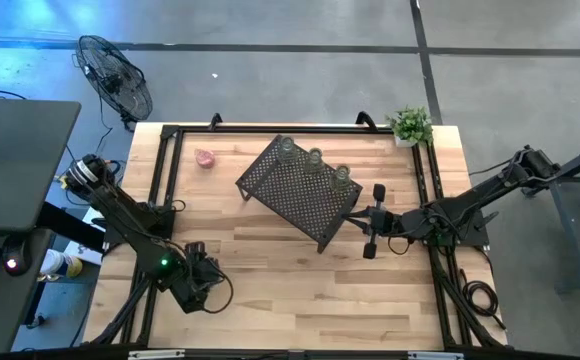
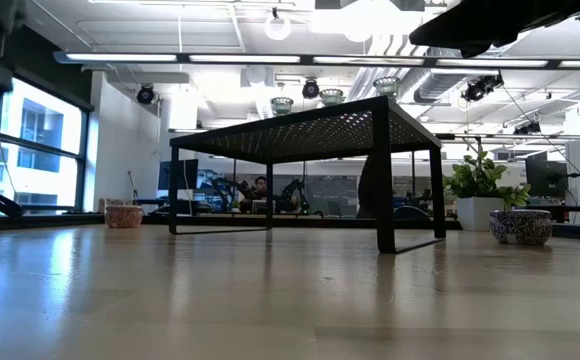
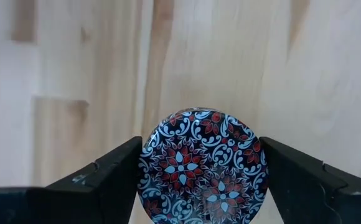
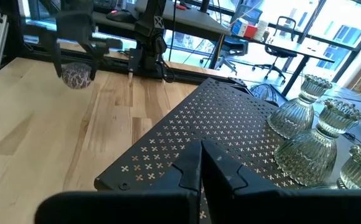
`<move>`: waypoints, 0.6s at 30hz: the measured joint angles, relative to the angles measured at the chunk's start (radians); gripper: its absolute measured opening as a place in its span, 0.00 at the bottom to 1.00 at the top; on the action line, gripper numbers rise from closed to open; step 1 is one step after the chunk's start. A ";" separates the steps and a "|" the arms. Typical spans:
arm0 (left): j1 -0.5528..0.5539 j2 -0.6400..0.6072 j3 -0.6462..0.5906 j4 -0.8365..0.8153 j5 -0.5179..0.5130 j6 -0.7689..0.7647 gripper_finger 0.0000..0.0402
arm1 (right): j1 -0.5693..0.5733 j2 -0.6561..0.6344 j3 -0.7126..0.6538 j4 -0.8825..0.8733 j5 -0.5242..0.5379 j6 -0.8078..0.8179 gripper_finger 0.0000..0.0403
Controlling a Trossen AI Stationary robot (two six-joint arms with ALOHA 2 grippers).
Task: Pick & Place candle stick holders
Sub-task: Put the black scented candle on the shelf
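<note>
My left gripper (image 1: 198,268) is near the table's front left, shut on a small round holder (image 3: 202,168) with a dark blue, red and white flower pattern. It also shows far off in the right wrist view (image 4: 76,76). Three clear ribbed glass holders (image 1: 314,157) stand in a row on the far edge of the black perforated rack (image 1: 295,190). A pink holder (image 1: 205,158) sits on the table at the far left. My right gripper (image 1: 358,218) is shut, its fingertips (image 4: 200,149) over the rack's right corner. My left gripper pinches the patterned holder between its two fingers (image 3: 115,165), one on each opposite side of its round wall (image 3: 148,163). The fingers point down from above. Whether the holder rests on the table, I cannot tell. My right gripper: I cannot tell whether it touches the rack.
A small potted green plant (image 1: 410,125) stands at the far right corner. In the low view a second patterned bowl (image 2: 520,227) sits beside its white pot. A black frame (image 1: 165,160) runs along the table's edges. Bare wood lies in front of the rack.
</note>
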 joint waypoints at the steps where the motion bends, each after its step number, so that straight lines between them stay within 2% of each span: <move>1: 0.013 -0.009 0.017 -0.017 -0.005 0.022 0.71 | 0.000 0.000 0.000 0.000 0.000 0.000 0.00; 5: 0.095 -0.071 0.069 -0.074 -0.019 0.121 0.71 | 0.000 0.000 0.000 0.001 0.000 0.000 0.00; 9: 0.222 -0.146 0.123 -0.120 -0.011 0.253 0.71 | 0.000 0.000 0.000 0.001 0.000 0.000 0.00; 13: 0.392 -0.201 0.189 -0.178 -0.007 0.358 0.71 | 0.000 0.000 0.000 0.001 -0.007 0.000 0.00; 18: 0.636 -0.192 0.310 -0.277 0.011 0.487 0.71 | 0.000 0.000 0.000 0.001 -0.007 -0.003 0.00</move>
